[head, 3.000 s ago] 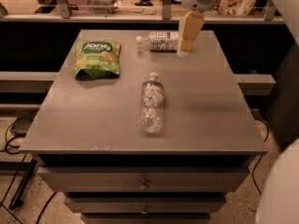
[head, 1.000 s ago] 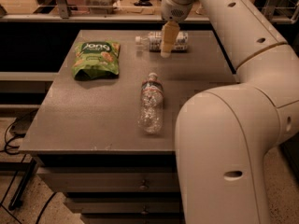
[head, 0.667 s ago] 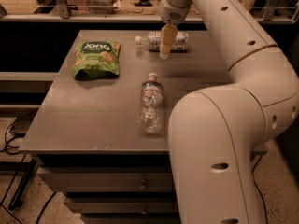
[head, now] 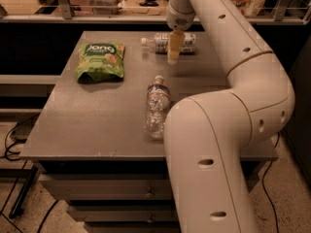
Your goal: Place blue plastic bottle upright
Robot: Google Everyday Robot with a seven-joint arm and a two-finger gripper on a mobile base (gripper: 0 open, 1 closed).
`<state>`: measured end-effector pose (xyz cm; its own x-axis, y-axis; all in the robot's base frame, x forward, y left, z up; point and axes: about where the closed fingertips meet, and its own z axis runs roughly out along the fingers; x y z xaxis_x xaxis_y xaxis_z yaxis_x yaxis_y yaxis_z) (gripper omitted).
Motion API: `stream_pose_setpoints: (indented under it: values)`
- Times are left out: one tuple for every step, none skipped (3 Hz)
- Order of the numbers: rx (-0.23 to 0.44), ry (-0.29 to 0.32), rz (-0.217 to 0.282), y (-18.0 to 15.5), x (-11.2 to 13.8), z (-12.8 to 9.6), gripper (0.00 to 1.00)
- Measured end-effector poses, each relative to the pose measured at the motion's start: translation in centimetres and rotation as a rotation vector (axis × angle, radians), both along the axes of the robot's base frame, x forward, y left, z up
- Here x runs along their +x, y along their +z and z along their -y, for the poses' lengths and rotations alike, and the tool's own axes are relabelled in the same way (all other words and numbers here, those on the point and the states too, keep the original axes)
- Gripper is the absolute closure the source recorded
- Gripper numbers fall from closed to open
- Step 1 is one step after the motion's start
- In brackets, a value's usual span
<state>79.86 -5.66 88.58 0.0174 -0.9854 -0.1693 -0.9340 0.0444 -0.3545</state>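
Grey table (head: 97, 115): green snack bag (head: 99, 60), crinkled bottle (head: 156, 106), blue plastic bottle (head: 187, 42) lying flat; tool (head: 172, 57) at latter.

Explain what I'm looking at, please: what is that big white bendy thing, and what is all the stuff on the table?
The white bendy thing is a robot arm, jointed a bit like an elbow. Its thick part sits close to the single camera, which looks down on a grey table. At the arm's far end is its pincer, hanging right at a clear, faintly blue plastic bottle that lies on its side near the far edge. Whether it touches the bottle I cannot tell. Nearer the middle lies a second, crinkled bottle, also on its side, and to the left a green snack bag. Nothing is lifted off the table.
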Motion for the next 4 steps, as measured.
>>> stream_pose_setpoints:
  values:
    - [-0.022,0.005,-0.012,-1.2,0.7,-0.1,0.0]
    - [-0.026,0.008,-0.029,-2.4,1.1,-0.2,0.0]
    - [-0.017,0.012,-0.037,-2.9,1.2,-0.2,0.0]
    - [-0.002,0.002,-0.013,-1.7,1.3,0.0,0.0]
